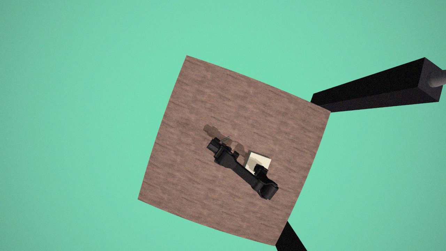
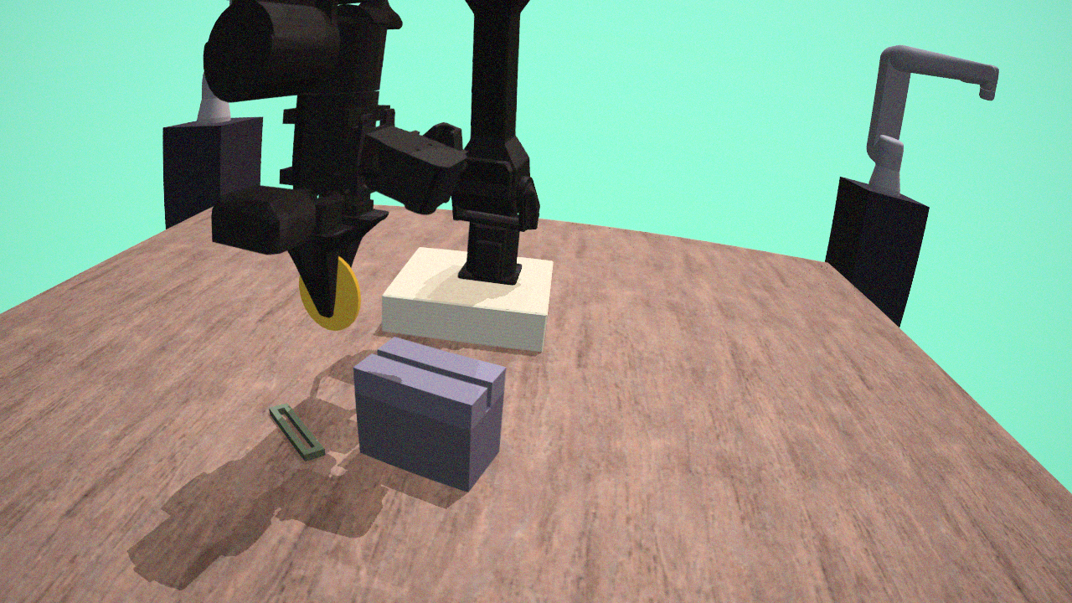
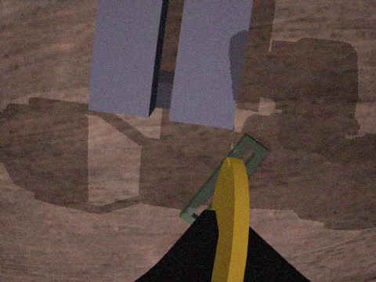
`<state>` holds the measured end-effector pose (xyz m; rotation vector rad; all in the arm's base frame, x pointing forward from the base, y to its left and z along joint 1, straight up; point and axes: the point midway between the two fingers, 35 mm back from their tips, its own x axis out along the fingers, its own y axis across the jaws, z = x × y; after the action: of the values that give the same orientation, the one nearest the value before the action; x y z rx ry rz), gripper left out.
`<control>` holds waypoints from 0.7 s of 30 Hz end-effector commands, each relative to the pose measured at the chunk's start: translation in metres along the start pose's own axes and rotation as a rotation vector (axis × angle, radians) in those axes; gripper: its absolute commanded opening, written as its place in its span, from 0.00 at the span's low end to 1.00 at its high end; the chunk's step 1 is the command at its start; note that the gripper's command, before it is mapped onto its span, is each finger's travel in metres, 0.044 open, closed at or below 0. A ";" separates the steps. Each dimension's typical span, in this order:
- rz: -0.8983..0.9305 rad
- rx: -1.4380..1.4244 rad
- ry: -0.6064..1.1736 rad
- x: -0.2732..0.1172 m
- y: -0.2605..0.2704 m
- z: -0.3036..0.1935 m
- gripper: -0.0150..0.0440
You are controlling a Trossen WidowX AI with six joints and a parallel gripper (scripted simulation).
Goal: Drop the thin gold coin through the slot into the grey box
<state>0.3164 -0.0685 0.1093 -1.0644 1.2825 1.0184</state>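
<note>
My gripper [image 2: 328,306] [image 3: 217,222] is shut on the gold coin [image 2: 349,296] [image 3: 236,188] and holds it upright in the air. In the exterior view it hangs above and to the left of the grey box [image 2: 412,430] [image 3: 129,59]. In the wrist view the box's lid slot runs nearly top to bottom, left of and beyond the coin. The coin's edge runs roughly the same way, at a small angle to it. The dark-green holder [image 1: 225,139] [image 2: 313,452] [image 3: 247,142] lies empty on the table beside the box. The arm hides the box and coin in the top view.
The pale block [image 1: 264,158] [image 2: 450,323] under the arm's base stands behind the box in the exterior view. Dark pedestals [image 1: 368,84] [image 2: 869,247] stand past the edge of the wooden table [image 1: 193,174] [image 2: 674,450]. The arm's shadow falls around the holder and the box.
</note>
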 end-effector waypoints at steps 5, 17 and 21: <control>0.006 0.005 -0.003 0.002 0.007 0.020 0.25; 0.007 0.005 -0.005 0.002 0.017 0.050 0.25; 0.007 0.005 -0.006 0.002 0.021 0.059 0.25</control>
<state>0.3123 -0.0135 0.1089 -1.0602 1.2782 1.0215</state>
